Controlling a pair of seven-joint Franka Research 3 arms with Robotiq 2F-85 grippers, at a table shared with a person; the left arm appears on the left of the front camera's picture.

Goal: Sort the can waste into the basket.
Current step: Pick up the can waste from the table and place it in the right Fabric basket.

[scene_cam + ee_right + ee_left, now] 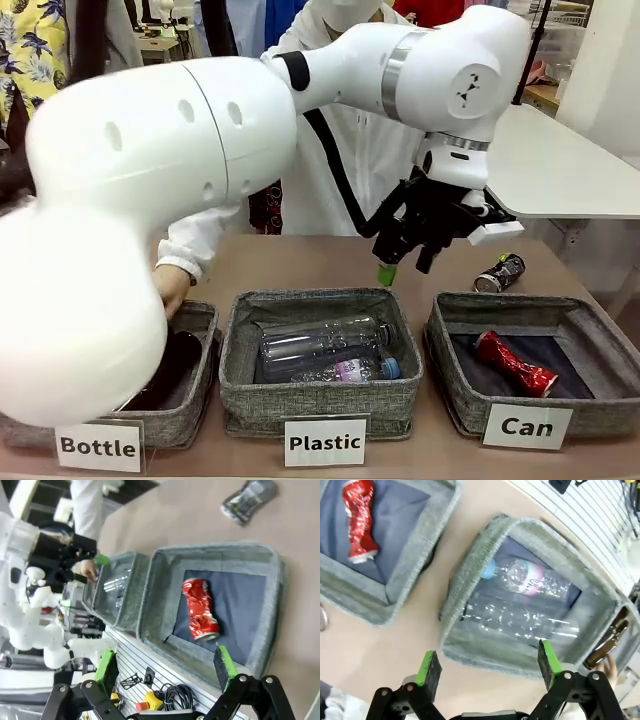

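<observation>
Red can (515, 362) lies in the Can basket (462, 398), black can (499, 272) on the worktop (300, 262) just behind it; left tool (488, 662) and right tool (165, 666) both gape empty.

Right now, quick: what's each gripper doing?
Left gripper: open, holding nothing.
Right gripper: open, holding nothing.

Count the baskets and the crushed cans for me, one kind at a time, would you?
Baskets: 3, the Bottle basket, the Plastic basket, the Can basket.
Crushed cans: 2, the red can inside the Can basket, the black can on the table beyond it.
Total: 5.
</observation>
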